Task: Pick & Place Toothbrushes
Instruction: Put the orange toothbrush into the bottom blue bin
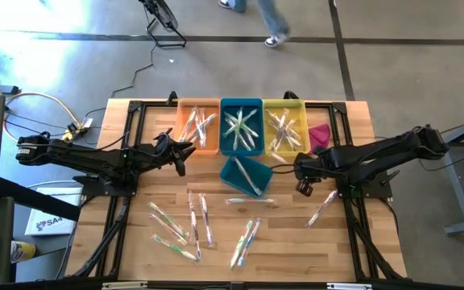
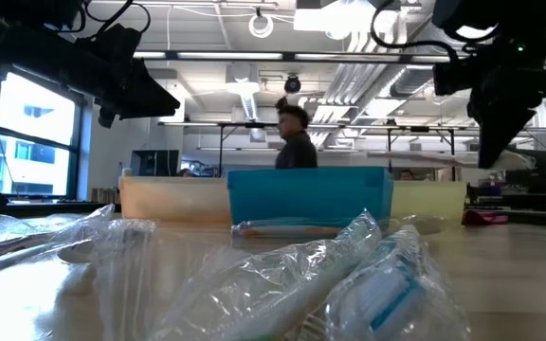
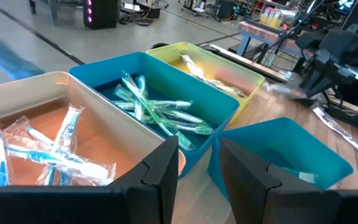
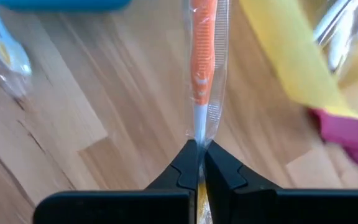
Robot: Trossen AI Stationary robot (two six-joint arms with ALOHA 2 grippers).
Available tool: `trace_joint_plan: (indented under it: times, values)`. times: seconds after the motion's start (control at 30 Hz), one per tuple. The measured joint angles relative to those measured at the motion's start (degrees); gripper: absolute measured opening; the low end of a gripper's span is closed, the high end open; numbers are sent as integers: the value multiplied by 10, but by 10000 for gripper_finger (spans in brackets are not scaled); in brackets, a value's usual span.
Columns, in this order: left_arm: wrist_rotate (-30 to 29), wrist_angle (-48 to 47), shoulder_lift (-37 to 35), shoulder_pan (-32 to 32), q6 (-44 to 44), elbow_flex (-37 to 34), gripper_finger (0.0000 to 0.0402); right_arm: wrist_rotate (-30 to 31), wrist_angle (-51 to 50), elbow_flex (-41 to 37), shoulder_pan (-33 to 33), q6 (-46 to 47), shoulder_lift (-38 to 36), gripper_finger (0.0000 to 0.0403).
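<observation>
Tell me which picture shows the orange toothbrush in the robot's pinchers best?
The right wrist view: the orange toothbrush fills the middle, its wrapper pinched in the shut right gripper. In the high view the right gripper is visible but the brush is too small to make out. The low view and left wrist view don't show it clearly.

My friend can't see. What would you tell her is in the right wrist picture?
The right gripper is shut on a wrapped toothbrush with an orange handle, held above the wooden table. A yellow bin and a pink cloth are beside it.
</observation>
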Motion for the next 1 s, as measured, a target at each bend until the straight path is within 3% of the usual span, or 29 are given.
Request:
trace_joint_plan:
  times: [0.23, 0.73, 1.0]
  values:
    - [0, 0, 0, 0, 0, 0, 113, 50, 70, 9, 0, -23, -18, 3]
    - [0, 1, 0, 0, 0, 0, 113, 54, 345, 9, 0, -82, -13, 3]
    - [0, 0, 0, 0, -1, 0, 113, 49, 449, 9, 0, -105, 29, 3]
